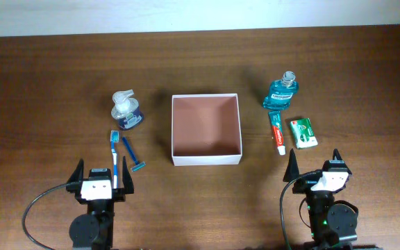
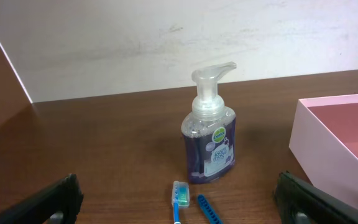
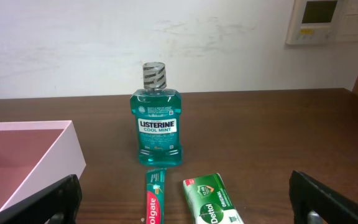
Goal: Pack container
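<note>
The left arm (image 1: 92, 226) and right arm (image 1: 332, 219) are black, each with a white block (image 1: 97, 185) at the wrist, two pointed black fingers (image 1: 80, 173) and a looping black cable (image 1: 33, 208)

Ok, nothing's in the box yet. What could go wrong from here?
1. The pump bottle and mouthwash stand upright and tall; an off-centre grasp could tip them.
2. The toothbrush and razor lie flat and close together, so picking one may drag the other.
3. The toothpaste lies right beside the soap pack, equally crowded, and the box wall could catch anything lowered near its edge.
</note>
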`<state>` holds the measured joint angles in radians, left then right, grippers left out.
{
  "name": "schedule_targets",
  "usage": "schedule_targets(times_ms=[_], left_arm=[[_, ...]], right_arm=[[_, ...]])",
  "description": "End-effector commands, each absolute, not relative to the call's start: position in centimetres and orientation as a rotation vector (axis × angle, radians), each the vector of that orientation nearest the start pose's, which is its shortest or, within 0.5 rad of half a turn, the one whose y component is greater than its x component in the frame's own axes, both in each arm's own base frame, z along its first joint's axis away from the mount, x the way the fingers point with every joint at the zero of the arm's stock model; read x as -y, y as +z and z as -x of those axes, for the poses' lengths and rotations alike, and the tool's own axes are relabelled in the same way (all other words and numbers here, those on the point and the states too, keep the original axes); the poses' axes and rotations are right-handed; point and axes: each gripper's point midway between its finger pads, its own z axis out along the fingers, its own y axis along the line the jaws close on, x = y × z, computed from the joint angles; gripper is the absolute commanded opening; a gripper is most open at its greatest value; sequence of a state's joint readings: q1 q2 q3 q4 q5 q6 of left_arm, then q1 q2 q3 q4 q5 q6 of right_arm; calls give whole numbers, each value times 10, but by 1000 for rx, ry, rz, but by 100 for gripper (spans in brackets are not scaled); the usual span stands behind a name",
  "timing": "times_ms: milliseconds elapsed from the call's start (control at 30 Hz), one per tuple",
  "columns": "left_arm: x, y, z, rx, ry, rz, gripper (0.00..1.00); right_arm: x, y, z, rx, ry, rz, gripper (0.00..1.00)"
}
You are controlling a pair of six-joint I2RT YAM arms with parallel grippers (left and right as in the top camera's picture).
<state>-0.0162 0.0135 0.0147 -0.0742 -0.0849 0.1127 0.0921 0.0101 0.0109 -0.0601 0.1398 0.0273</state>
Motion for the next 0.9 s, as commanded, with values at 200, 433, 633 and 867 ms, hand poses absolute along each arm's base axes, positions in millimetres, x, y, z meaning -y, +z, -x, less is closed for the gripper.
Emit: schedule_targets(times_ms=[200, 433, 633, 867], left_arm=[[-10, 158, -246, -1644, 150, -56, 100], [-10, 158, -246, -1644, 150, -56, 100], [-10, 158, -246, -1644, 150, -56, 100], [-10, 158, -246, -1644, 150, -56, 100]], right_arm=[[3, 159, -246, -1635, -25, -62, 99], [3, 159, -246, -1635, -25, -61, 99], [3, 159, -246, -1635, -25, -62, 99], [3, 159, -246, -1635, -25, -62, 99]])
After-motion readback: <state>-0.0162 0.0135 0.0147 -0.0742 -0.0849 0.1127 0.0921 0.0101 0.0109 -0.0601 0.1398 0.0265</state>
